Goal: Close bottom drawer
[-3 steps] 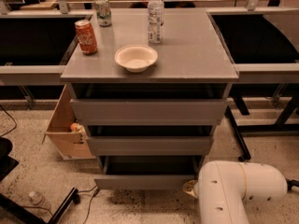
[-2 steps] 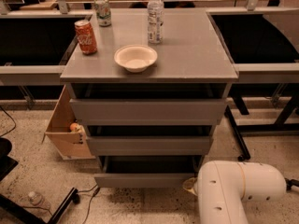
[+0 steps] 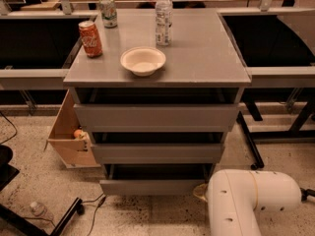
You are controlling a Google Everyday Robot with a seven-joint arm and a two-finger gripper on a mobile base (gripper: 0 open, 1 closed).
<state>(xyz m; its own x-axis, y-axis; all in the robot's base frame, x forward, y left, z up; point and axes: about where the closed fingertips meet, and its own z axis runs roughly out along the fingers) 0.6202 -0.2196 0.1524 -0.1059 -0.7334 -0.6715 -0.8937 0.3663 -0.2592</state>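
Bottom drawer (image 3: 150,186) sits ajar at lower centre; end effector (image 3: 201,191) by its right corner is mostly hidden behind the arm (image 3: 251,196), so I cannot tell its state.

The grey bottom drawer (image 3: 156,187) stands partly open, flat front level, pincer (image 3: 200,192) by its right corner.

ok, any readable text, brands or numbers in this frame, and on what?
No text here can be quoted.
red can: white script down its side, too blurred to read.
green can: markings too small to read.
water bottle: label blurred.
bottom drawer and bowl: no text.
gripper: out of sight behind the white arm at lower right; no lettering shows on the arm.
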